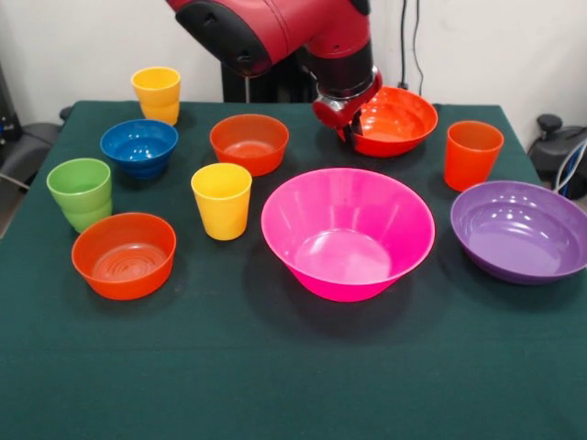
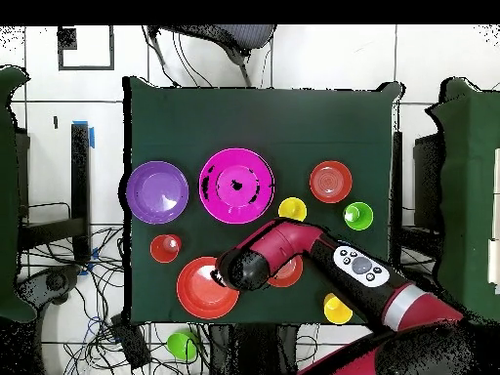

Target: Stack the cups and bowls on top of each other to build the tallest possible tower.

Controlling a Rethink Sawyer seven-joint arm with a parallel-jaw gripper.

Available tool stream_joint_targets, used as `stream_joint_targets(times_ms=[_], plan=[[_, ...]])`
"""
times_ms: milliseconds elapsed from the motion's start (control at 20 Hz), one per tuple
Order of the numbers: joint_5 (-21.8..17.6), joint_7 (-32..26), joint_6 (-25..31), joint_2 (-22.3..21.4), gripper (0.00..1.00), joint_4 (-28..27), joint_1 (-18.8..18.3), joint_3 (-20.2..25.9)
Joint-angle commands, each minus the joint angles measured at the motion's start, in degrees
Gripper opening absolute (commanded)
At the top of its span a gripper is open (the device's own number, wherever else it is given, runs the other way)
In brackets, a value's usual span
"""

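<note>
Your red and black gripper (image 1: 347, 119) sits at the rim of the large glossy orange plastic bowl (image 1: 396, 120) | you cannot tell its grip state | largest pink plastic bowl (image 1: 348, 232) mid-table, empty | nothing stacked

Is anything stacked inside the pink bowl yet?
No. In the front view the pink bowl stands empty, with every cup and other bowl set apart on the table.

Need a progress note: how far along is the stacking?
Nothing is stacked yet: every cup and bowl sits alone on the table. The pincer is at the rim of the large orange bowl. The pink bowl is empty, so the whole tower remains to build.
</note>
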Motion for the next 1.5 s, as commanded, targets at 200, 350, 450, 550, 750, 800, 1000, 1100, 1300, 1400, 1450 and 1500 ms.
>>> stream_joint_targets(times_ms=[200, 350, 450, 550, 750, 800, 1000, 1100, 1300, 1400, 1450, 1500], plan=[[-3.29, -12.14, 1.49, -0.65, 0.0, -4.26, 1.85, -1.28], [2.15, -14.01, 3.85, -5.29, 0.0, -1.69, -0.83, 3.04], [6.29, -16.17, 5.77, -8.06, 0.0, -0.32, -3.21, 6.38], [9.3, -16.35, 6.15, -10.42, 0.0, 0.37, -5.12, 9.46], [13.32, -16.23, 7.51, -12.34, 0.0, 0.64, -7.23, 13.23], [14.25, -15.8, 7.99, -12.97, 0.0, 0.52, -7.2, 13.93], [15.26, -13.68, 6.63, -14.96, 0.0, 0.41, -7.17, 15.96], [16.32, -13.02, 6.89, -15.25, 0.0, -0.28, -7.05, 16.43], [18.35, -13.82, 8.48, -15.97, 0.0, -2.4, -6.85, 17.61], [15.4, -13.64, 5.92, -16.41, 0.0, -4.08, -5.83, 16.66], [14.48, -14.18, 5.8, -16.33, 0.0, -4.82, -5.52, 16.32], [13.5, -13.72, 4.92, -16.61, 0.0, -5.92, -5.18, 15.97]])
